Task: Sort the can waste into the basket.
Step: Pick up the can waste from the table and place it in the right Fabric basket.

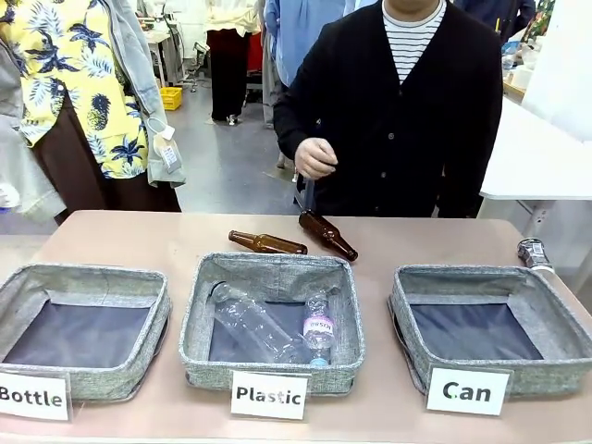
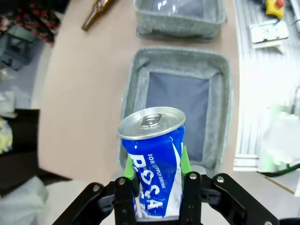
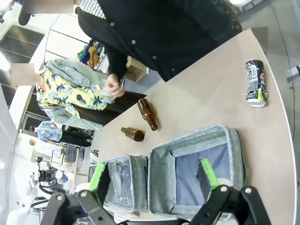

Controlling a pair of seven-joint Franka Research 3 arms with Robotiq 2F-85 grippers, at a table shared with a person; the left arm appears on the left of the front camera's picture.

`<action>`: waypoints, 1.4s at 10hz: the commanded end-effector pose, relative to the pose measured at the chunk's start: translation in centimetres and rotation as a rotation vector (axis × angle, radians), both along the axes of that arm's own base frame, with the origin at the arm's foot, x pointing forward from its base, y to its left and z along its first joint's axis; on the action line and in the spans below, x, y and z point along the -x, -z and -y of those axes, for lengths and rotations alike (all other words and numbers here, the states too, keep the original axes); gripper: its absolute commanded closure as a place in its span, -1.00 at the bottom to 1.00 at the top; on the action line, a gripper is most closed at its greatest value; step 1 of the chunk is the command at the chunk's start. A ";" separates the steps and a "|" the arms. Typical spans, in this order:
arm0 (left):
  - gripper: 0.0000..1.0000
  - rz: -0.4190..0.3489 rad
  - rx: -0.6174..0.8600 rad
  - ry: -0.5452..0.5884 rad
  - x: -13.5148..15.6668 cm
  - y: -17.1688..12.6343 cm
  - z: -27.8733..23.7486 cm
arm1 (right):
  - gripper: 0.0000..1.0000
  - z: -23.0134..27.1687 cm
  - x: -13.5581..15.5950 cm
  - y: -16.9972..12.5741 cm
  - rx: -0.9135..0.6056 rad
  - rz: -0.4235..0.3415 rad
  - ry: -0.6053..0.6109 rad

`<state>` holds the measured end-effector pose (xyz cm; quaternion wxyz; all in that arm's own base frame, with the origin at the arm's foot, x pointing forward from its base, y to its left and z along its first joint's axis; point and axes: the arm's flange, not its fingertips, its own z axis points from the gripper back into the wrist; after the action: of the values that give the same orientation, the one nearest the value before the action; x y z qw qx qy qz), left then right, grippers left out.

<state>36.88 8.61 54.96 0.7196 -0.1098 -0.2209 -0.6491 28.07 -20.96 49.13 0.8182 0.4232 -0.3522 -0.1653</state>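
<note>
Left end effector (image 2: 157, 165): clamped on the blue can (image 2: 152, 140), with the green pads pressed to its sides. The can stands upright at lower centre of the left wrist frame, top towards the camera.
Below the blue can: an empty grey bin (image 2: 135, 89) at mid-frame. From the layout it looks like the Bottle bin rather than the Can one, but no card is readable there.
Right end effector (image 3: 153, 178): fingers wide apart and holding nothing, at the bottom of the right wrist frame, above the bins.
Basket (image 1: 404, 310): lower right of the front frame, behind the "Can" card (image 1: 468, 390). The dark lining is bare, with no can inside.
Plastic bin (image 1: 199, 314): lower centre, holding clear bottles (image 1: 254, 328).
Dark can (image 1: 532, 252): lying on the desk (image 1: 139, 240) at the right edge of the frame, just past the basket's far right corner.
Brown bottles (image 1: 268, 243): two lie beyond the Plastic bin.
Person's hand (image 1: 315, 157): raised at upper centre, well apart from both cans.
Risk: letting go here would probably drop the blue can into the wrong bin. A sideways nudge could roll the dark can off the desk's right edge.
Room: the air above the bins is open for carrying across. Beside the dark can, the soft basket rim and the desk edge leave little room.
</note>
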 end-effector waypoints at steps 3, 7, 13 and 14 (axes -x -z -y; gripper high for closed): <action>0.21 0.035 -0.062 0.142 -2.6 -3.7 17.4 | -1.00 0.2 -0.2 0.0 0.002 0.035 -0.005; 0.21 -0.027 -0.160 0.391 -0.7 -1.3 43.4 | -1.00 5.6 7.1 -5.5 0.111 -0.035 0.044; 0.21 0.014 0.046 0.725 6.1 0.3 65.4 | -1.00 7.9 10.7 -5.7 0.164 -0.051 0.094; 0.21 0.065 0.107 0.735 6.6 0.4 66.0 | -1.00 7.9 10.7 -5.7 0.164 -0.051 0.094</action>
<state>29.73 -57.39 54.45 0.4388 -0.1943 -0.1919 -0.8561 17.07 -29.06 54.66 0.8567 0.3287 -0.3566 -0.1757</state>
